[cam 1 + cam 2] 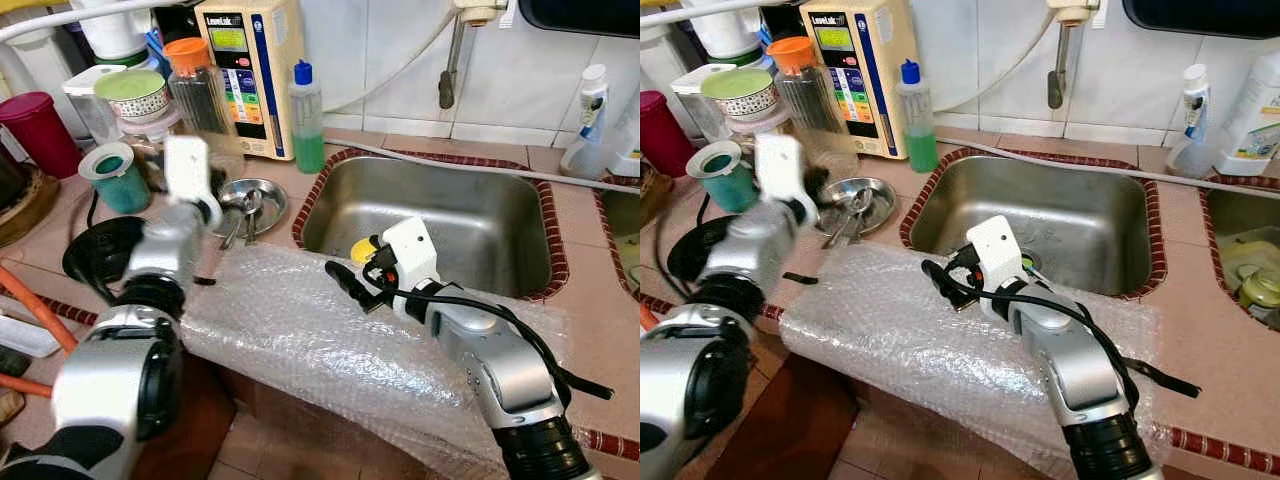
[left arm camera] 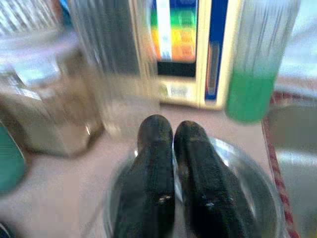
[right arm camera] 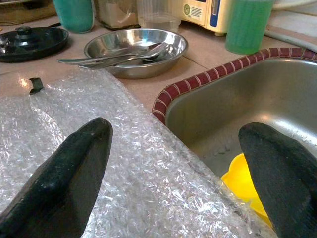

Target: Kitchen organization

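Note:
A sheet of bubble wrap (image 1: pixel 290 330) lies over the counter's front edge, in front of the steel sink (image 1: pixel 450 220). My right gripper (image 3: pixel 173 183) hangs open just above the wrap's corner at the sink's red rim, with nothing between its fingers (image 1: pixel 345 280). Something yellow (image 3: pixel 242 183) lies in the sink below it. My left gripper (image 2: pixel 173 131) is shut and empty, held nearly level over a small steel dish (image 1: pixel 262 200) that holds spoons (image 3: pixel 119 53).
Behind the dish stand a water ionizer (image 1: pixel 250 70), a green soap bottle (image 1: pixel 306 120), an orange-lidded jar (image 1: pixel 195 85) and a clear cup. A teal cup (image 1: pixel 118 178) and a black lid (image 1: pixel 100 250) are on the left. A tap (image 1: pixel 450 70) hangs over the sink.

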You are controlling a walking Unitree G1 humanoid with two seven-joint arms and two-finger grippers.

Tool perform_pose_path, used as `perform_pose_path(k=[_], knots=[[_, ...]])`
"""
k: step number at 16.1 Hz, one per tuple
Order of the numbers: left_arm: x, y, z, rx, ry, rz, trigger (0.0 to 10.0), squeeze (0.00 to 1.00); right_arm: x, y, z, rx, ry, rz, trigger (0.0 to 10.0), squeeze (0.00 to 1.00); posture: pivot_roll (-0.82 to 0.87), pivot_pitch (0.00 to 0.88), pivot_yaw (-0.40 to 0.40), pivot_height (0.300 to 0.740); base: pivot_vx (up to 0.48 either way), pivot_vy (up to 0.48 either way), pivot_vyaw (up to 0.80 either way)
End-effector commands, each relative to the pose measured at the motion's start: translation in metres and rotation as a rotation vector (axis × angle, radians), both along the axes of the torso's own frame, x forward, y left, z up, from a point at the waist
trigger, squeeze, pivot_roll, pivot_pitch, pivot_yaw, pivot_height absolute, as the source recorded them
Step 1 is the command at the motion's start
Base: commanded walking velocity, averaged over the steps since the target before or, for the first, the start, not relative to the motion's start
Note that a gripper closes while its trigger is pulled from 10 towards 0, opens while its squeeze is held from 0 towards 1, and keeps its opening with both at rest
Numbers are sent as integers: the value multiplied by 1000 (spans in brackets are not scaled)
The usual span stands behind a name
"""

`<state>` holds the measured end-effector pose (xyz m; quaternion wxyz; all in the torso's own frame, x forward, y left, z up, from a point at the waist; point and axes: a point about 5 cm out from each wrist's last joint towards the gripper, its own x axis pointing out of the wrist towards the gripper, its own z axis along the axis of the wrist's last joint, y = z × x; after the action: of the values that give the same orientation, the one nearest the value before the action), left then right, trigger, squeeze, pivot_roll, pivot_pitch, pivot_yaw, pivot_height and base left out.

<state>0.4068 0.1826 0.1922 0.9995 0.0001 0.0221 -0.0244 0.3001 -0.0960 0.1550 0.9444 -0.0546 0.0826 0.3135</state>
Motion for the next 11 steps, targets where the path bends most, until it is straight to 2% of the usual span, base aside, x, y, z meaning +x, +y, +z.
perform_pose_path(k=[1, 3, 5, 8, 10, 11], knots=[[-3, 8, 1, -18, -25, 17, 10000, 1000, -1, 2, 1, 5, -8, 11, 10000, 0, -9, 0, 126, 740, 0, 0, 0], [-11, 7, 1, -64, -91, 27, 10000, 1000, 0, 4, 2, 2, -8, 20, 10000, 0, 9, 0, 111, 740, 0, 0, 0], [-15, 6, -1, -69, -119, 21, 10000, 1000, 1, 4, 2, 0, -9, 24, 10000, 0, 12, 0, 107, 740, 0, 0, 0], [-38, 1, -13, -32, -219, -30, 10000, 1000, 2, 4, 3, -4, -11, 35, 10000, 0, 25, 0, 91, 740, 0, 0, 0], [-52, -9, -24, -2, -237, -105, 10000, 1000, 1, 4, 3, -7, -9, 41, 10000, 0, 26, 0, 85, 740, 0, 0, 0], [-66, -25, -40, 33, -234, -179, 10000, 1000, 0, 5, 3, -8, -6, 49, 10000, 0, 27, 0, 76, 740, 0, 0, 0]])
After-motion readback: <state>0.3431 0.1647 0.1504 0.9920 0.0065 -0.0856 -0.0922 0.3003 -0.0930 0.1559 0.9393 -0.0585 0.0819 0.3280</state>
